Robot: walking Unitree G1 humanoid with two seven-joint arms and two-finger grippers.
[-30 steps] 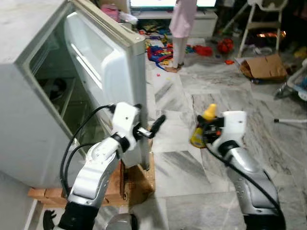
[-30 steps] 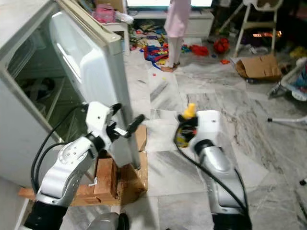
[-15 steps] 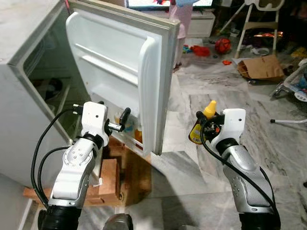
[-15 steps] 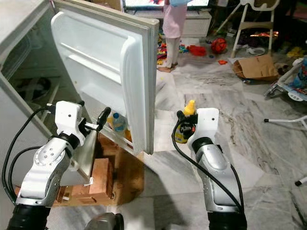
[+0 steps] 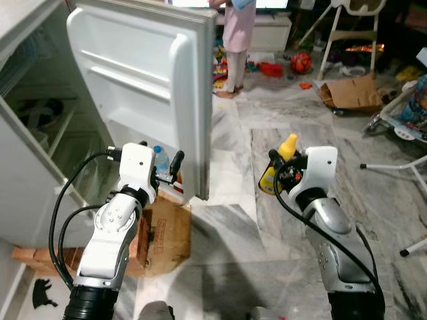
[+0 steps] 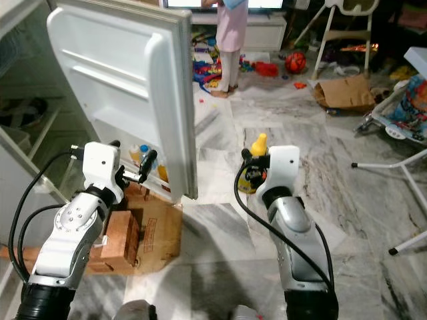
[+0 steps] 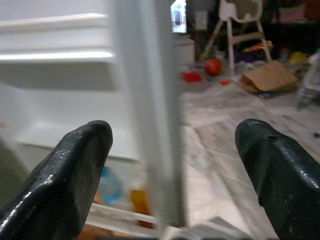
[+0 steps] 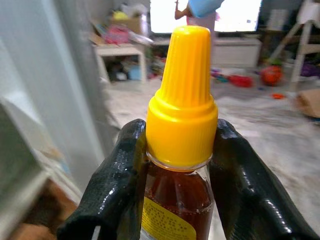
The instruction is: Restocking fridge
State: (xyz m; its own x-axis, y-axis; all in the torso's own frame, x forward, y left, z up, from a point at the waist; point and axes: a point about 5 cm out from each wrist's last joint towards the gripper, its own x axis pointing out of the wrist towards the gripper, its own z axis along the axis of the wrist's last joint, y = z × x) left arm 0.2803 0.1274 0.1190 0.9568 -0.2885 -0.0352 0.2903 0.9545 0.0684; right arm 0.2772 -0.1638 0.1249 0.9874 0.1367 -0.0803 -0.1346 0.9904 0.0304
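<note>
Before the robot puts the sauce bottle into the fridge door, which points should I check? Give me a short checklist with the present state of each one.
1. Right gripper holds the yellow-capped bottle firmly, upright: ok.
2. Fridge door is wide open: ok.
3. Left gripper is open, its fingers either side of the door edge, not clamped: ok.
4. Free space on the lower door shelf beside the bottles already there: cannot tell.
5. Person stands far behind the door, away from both arms: ok.

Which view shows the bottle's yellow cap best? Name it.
The right wrist view: the yellow cap is close and sharp, with the right gripper's fingers clamped on the bottle just below. Both eye views show it small, beside the wrist.
</note>
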